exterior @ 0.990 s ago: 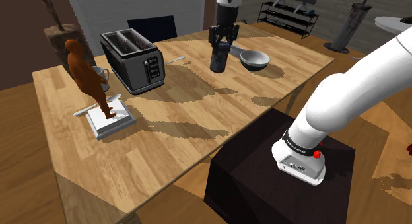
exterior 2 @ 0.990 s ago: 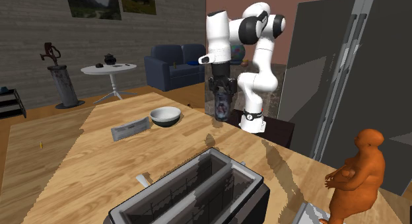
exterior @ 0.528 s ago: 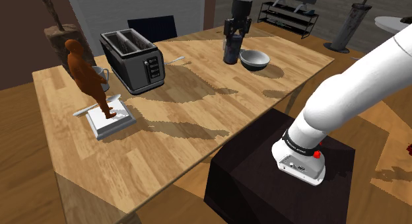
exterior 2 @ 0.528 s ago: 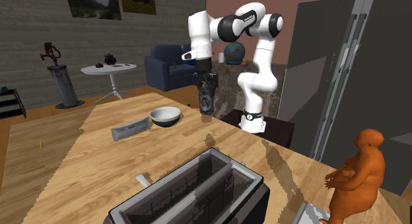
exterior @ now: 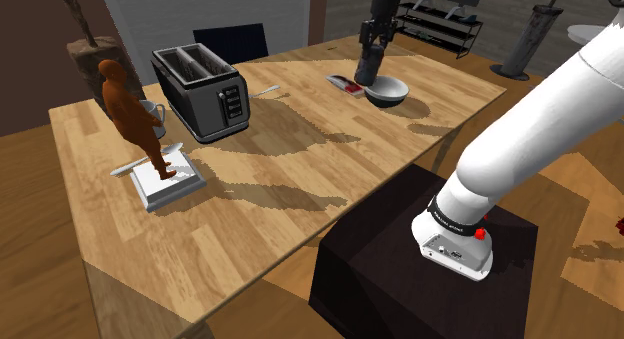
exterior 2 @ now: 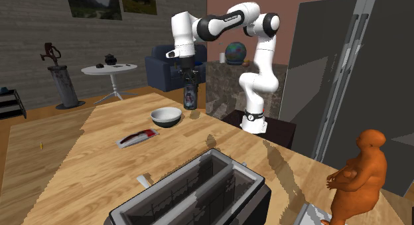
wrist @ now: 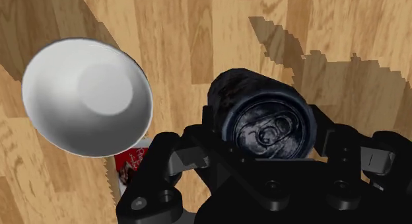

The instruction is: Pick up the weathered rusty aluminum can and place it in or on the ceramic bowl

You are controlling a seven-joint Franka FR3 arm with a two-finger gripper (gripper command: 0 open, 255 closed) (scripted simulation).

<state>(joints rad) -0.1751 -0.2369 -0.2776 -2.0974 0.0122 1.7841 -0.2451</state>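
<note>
Transport is the step in hand: the fingers of the black gripper clasp the dark, rust-mottled cylindrical can, upright and held clear of the wooden table, beside the round grey-white bowl rather than over it. Next, I judge, comes a short sideways carry above the bowl, then lowering and release.
</note>
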